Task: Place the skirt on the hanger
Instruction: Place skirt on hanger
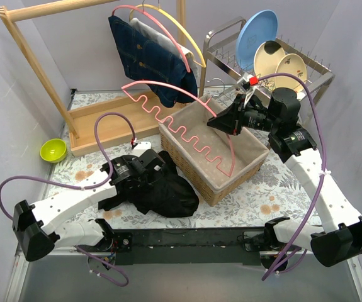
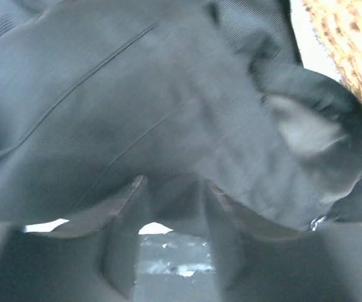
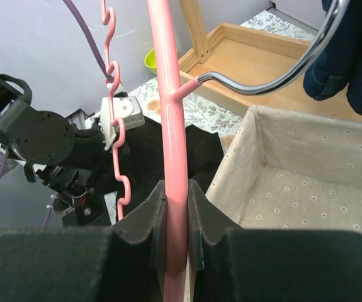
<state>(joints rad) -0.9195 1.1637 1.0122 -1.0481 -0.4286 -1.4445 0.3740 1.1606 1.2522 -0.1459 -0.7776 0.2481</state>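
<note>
Skirt [image 1: 168, 192] bunched against basket [image 1: 187, 167]; right pincer [image 3: 175, 192] holds hanger [image 3: 168, 94] above.

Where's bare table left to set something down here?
Best: floral tablecloth front right, between the lined wicker basket and the right arm. Smaller strip behind the left arm, beside the lime green bowl. Crowded: centre, crumpled black skirt beside the basket, right gripper holding the pink wavy hanger above it.

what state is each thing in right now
black crumpled skirt: heaped on the table, not hung
pink wavy plastic hanger: held aloft, bare
right gripper: shut on the hanger
left gripper: above the skirt, part open
lined wicker basket: empty
blue denim garment: hung on the wooden rack
</note>
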